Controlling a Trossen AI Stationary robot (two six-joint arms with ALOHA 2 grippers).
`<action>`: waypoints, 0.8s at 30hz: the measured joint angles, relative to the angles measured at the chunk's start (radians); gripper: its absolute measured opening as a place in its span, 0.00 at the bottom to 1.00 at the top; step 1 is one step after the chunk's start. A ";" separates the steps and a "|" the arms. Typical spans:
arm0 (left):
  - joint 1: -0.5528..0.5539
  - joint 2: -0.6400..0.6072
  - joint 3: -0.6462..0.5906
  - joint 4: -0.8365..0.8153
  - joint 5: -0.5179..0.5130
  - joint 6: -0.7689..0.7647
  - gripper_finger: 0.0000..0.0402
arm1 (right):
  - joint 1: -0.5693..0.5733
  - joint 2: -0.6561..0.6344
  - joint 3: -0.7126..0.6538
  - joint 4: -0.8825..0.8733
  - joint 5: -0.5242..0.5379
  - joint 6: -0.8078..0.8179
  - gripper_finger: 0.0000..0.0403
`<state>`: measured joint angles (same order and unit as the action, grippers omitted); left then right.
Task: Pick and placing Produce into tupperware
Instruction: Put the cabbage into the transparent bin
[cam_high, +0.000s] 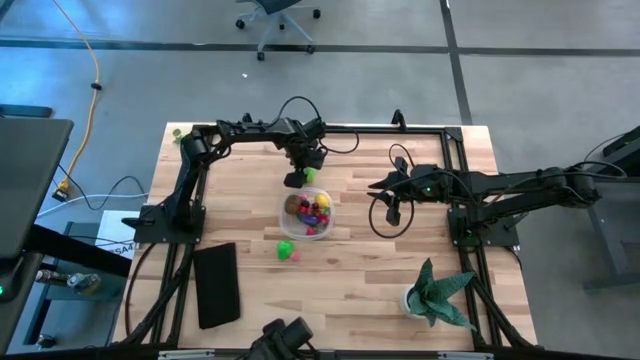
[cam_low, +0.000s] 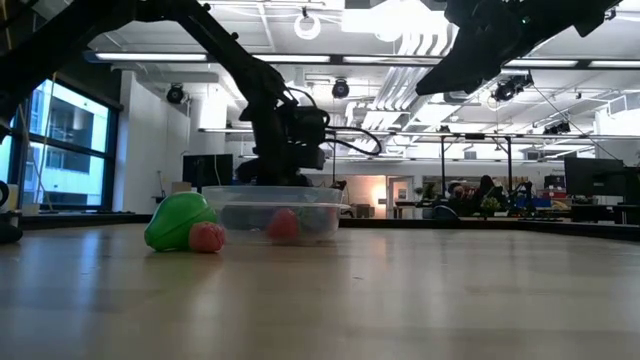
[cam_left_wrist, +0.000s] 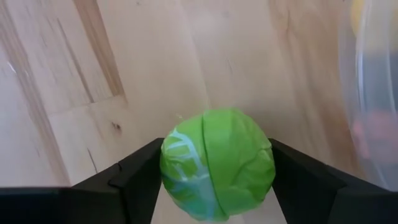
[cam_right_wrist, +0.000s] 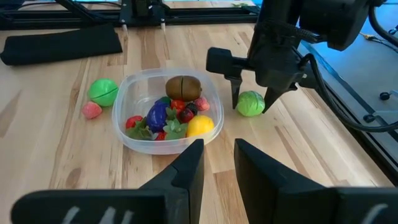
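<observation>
The clear tub (cam_high: 307, 213) (cam_right_wrist: 163, 112) (cam_low: 275, 212) holds several toy fruits: brown, yellow, red and purple. On its far side lies a green toy cabbage (cam_left_wrist: 217, 163) (cam_right_wrist: 250, 103) (cam_high: 310, 175), with my left gripper (cam_right_wrist: 252, 93) shut on it. A green ball (cam_right_wrist: 102, 91) (cam_low: 180, 222) and a pink berry (cam_right_wrist: 91, 109) (cam_low: 207, 237) rest on the table by the tub's near side. My right gripper (cam_right_wrist: 219, 149) (cam_high: 392, 205) hangs open above the table, right of the tub. My left gripper pinches the green toy cabbage across its widest part (cam_left_wrist: 171, 168) between its two fingers (cam_left_wrist: 140, 180), coming from above and pointing down. The cabbage sits at table level; whether it is lifted clear, I cannot tell.
A flat black slab (cam_high: 217, 283) lies near the table's near left corner. A spiky green potted plant (cam_high: 437, 295) stands near the near right corner. Bare wood lies between the tub and the plant. The tub's wall (cam_left_wrist: 373, 93) is close beside the held cabbage.
</observation>
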<state>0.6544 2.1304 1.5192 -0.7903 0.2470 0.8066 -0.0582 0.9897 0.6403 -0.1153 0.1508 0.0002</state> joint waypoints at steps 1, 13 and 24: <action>0.000 0.000 0.000 0.004 0.000 0.000 0.62 | 0.000 0.000 0.000 0.000 0.000 0.000 0.20; 0.000 0.000 0.000 0.008 -0.001 -0.003 0.64 | 0.000 0.000 0.000 0.000 0.000 0.000 0.20; 0.000 -0.115 0.000 -0.032 -0.019 -0.033 0.60 | 0.000 0.000 0.000 0.001 0.000 0.000 0.20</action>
<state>0.6540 2.0149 1.5192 -0.8227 0.2277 0.7739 -0.0582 0.9897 0.6403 -0.1146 0.1506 0.0002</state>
